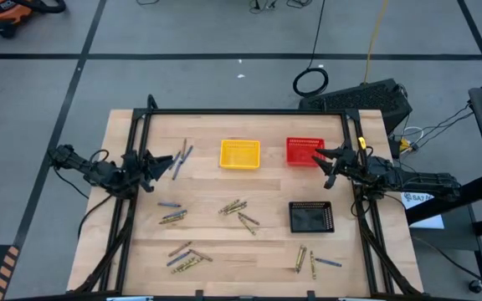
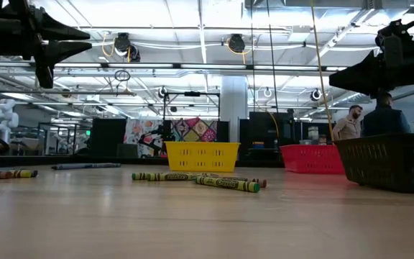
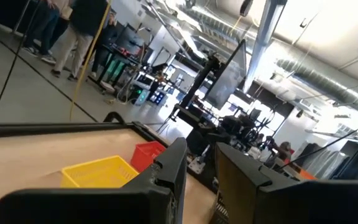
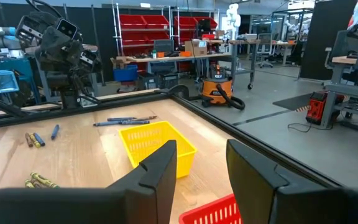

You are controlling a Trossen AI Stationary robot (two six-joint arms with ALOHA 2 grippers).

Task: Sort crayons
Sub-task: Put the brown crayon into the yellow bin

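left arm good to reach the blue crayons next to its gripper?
Probably yes. The left gripper is open and empty, raised beside the blue crayons at the table's far left; nothing lies between them.

Hidden, cropped, or too small to tell

Black basket (image 2: 390,162) cut by the edge in the low view; red basket (image 4: 213,211) cropped at the frame border in the right wrist view and half hidden behind a finger in the left wrist view. Crayons (image 1: 182,257) too small from above for reading labels or exact colours. Near edge of the bench (image 1: 224,284) cut off. People in the room blurred, details unclear.
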